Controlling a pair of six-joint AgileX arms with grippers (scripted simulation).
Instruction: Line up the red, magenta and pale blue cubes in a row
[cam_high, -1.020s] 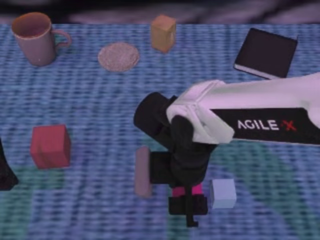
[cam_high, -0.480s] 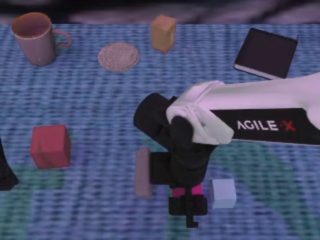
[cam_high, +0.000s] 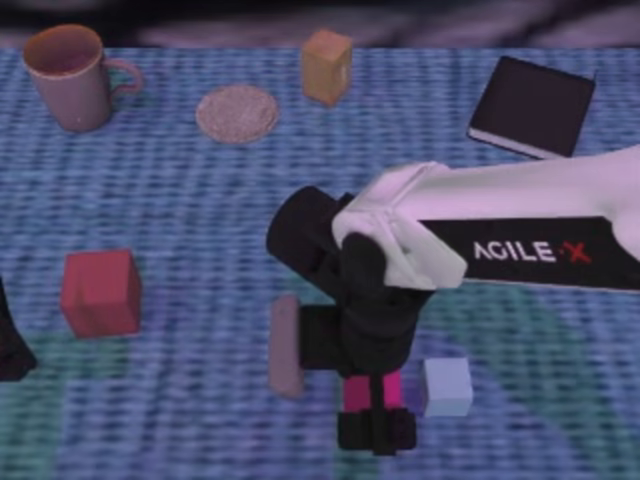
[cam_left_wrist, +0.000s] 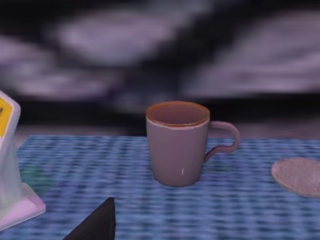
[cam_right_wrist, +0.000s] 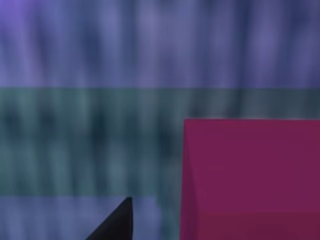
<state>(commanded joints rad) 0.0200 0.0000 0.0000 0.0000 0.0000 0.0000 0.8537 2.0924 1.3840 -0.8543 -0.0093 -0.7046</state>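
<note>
My right gripper (cam_high: 375, 415) hangs over the magenta cube (cam_high: 357, 393) near the table's front edge and stands open. In the right wrist view one dark fingertip (cam_right_wrist: 120, 220) shows with a gap of cloth between it and the magenta cube (cam_right_wrist: 250, 175). The pale blue cube (cam_high: 446, 387) sits just right of the magenta one, close beside it. Far to the left, alone, stands the red cube (cam_high: 100, 293). My left gripper (cam_high: 8, 350) is parked at the left edge, and a single fingertip (cam_left_wrist: 97, 225) shows in its wrist view.
Along the back stand a mug (cam_high: 70, 75), a round coaster (cam_high: 237, 113), an orange-tan block (cam_high: 327, 65) and a black book (cam_high: 532, 105). A dull pink slab (cam_high: 286, 343) lies beside the right wrist. The right arm spans the table's right half.
More of the magenta cube shows under the right gripper than a second ago. The gripper's dark tip has shifted slightly toward the front edge. The cubes have not moved.
</note>
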